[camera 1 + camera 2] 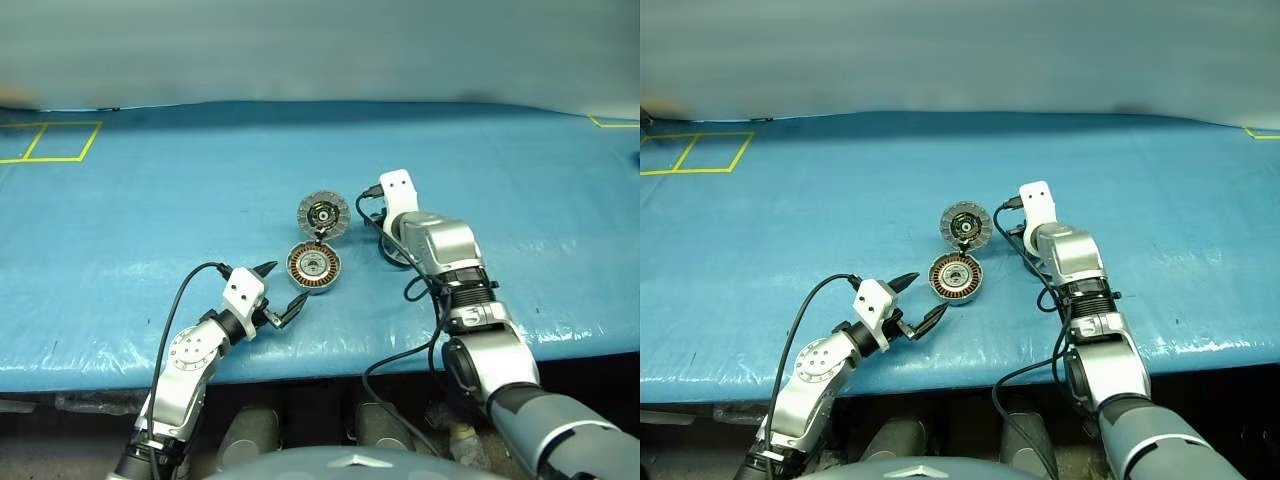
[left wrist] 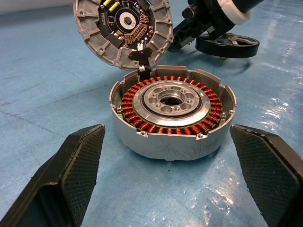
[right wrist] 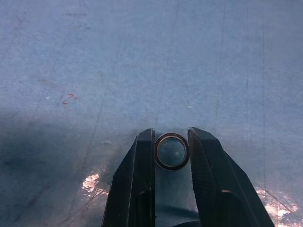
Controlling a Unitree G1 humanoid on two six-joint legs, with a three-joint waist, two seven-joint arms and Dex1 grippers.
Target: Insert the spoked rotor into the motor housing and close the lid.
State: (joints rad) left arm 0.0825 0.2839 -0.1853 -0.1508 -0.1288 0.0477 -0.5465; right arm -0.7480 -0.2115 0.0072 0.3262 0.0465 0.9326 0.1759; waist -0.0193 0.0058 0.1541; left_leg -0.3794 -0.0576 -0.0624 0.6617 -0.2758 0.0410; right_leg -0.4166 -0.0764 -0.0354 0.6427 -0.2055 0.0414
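the left claw (image 1: 281, 291) gapes empty just before the motor housing (image 1: 314, 267), its lid (image 1: 323, 212) hinged back; the right claw (image 3: 171, 151) pinches a small ring, risking a slip. the spoked rotor (image 2: 227, 45) lies on the bench (image 1: 150, 200) beside it.

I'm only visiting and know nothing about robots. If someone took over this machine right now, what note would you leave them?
Left gripper: open and holding nothing, with the motor housing just ahead of its fingers.
Right gripper: closed around a small ring. A dark wheel-like part, probably the spoked rotor, sits at its tips. I cannot tell whether the two are one piece.
Housing: on the blue table, with its copper windings exposed and no rotor inside.
Lid: hinged open, standing up behind the housing.
Done: nothing inserted yet.
Left: seat the rotor in the housing, then fold the lid shut.
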